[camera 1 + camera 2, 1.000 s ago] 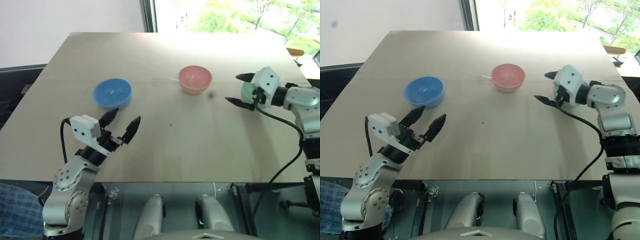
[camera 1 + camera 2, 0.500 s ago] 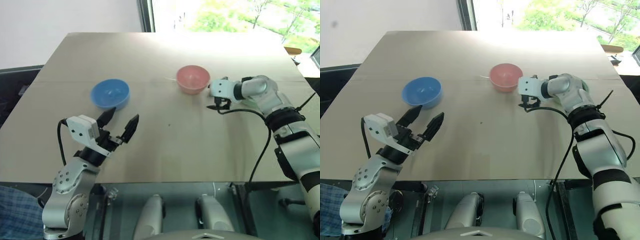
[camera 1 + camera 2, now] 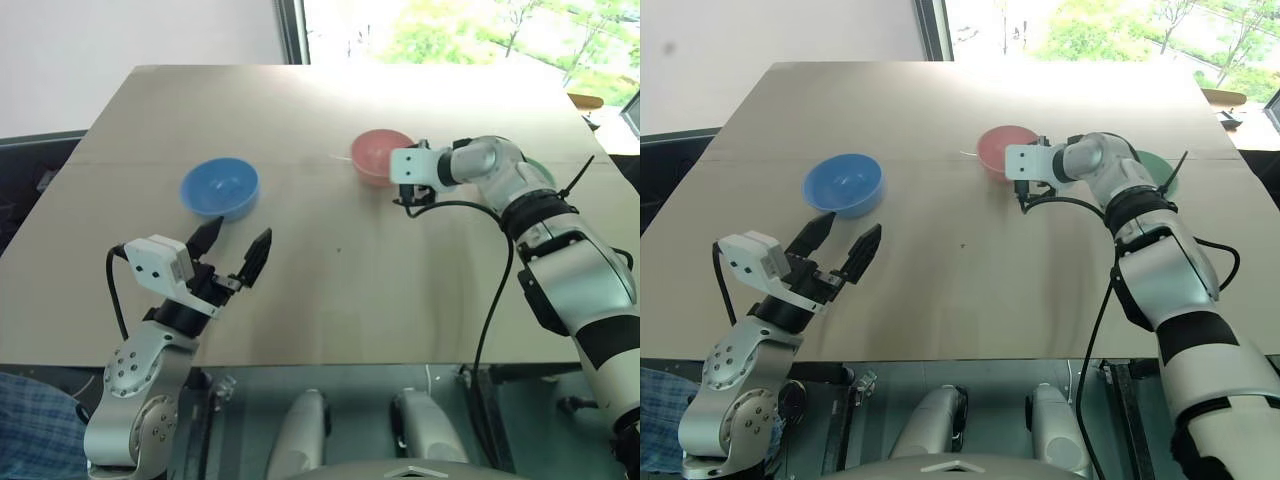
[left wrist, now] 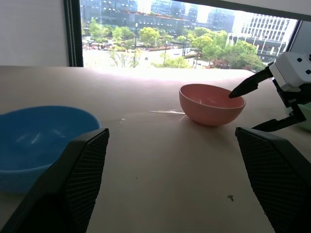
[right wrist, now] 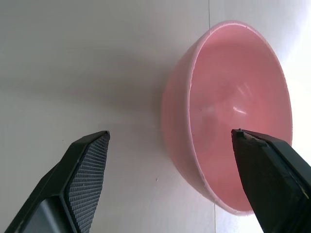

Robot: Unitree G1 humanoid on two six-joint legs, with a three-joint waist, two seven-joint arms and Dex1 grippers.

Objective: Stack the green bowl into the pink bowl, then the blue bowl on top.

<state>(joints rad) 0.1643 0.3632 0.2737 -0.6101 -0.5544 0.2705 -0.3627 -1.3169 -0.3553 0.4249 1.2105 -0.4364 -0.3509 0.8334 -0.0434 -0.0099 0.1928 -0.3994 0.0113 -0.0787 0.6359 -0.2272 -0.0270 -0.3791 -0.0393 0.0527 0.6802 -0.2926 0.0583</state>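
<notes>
The pink bowl (image 3: 375,152) stands upright at the table's far middle. My right gripper (image 3: 408,180) is open and empty at the bowl's right side. In the right wrist view one finger (image 5: 265,170) hangs over the bowl's hollow and the other is outside its wall (image 5: 175,126). The green bowl (image 3: 1156,165) sits behind my right forearm, largely covered by it. Further left the blue bowl (image 3: 220,188) stands empty. My left gripper (image 3: 240,232) hovers open and empty just in front of the blue bowl, above the table.
The tan table (image 3: 330,300) ends at a window along its far edge. A black cable (image 3: 500,290) hangs from my right arm over the table's right front. A small dark speck (image 3: 338,250) marks the table's middle.
My right arm has swung left from the green bowl to the pink bowl, rolling its wrist, with its fingers still open and empty. The left gripper has stayed put.
</notes>
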